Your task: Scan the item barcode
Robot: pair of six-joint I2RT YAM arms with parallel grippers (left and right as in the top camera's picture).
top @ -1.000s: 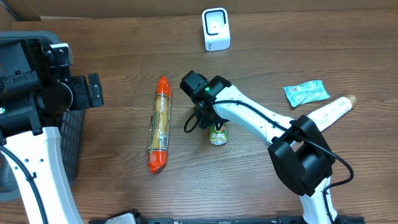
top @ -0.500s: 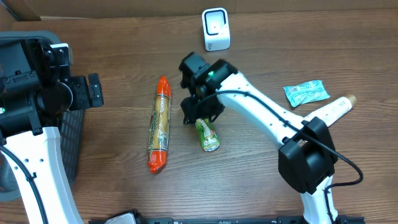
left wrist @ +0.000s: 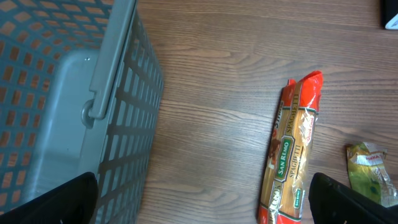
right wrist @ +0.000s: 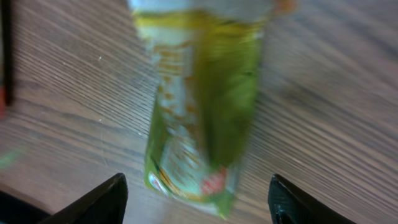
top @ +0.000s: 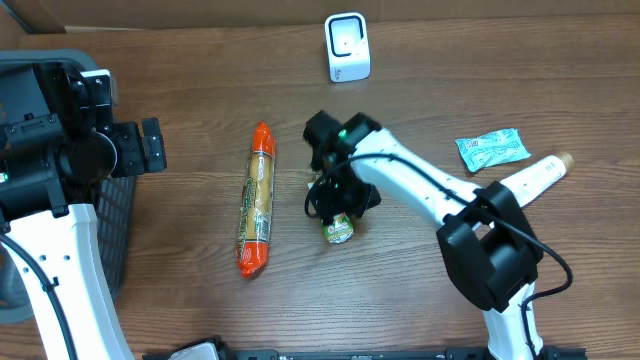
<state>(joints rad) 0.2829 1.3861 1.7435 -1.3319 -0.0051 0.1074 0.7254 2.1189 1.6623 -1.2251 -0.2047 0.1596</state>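
Green-and-yellow crinkled snack packet [top: 340, 228] has not reached the scanner yet. A grey plastic lattice basket [left wrist: 74, 93] sits far left, with the left gripper [left wrist: 202, 186] by it, spread fully and empty. A long orange-ended spaghetti packet [top: 256, 200] lies mid-table, and the small white box scanner [top: 347, 47] stands well beyond. The snack packet lies flat on the wood between the right gripper's [right wrist: 198, 186] fingers. They have widened over the last second and grip nothing, likely a release to re-grip.

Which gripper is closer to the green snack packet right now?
Right. The right gripper hangs directly over the green packet, jaws open on either side of it. The left gripper sits far off by the grey basket, with the spaghetti pack in between.
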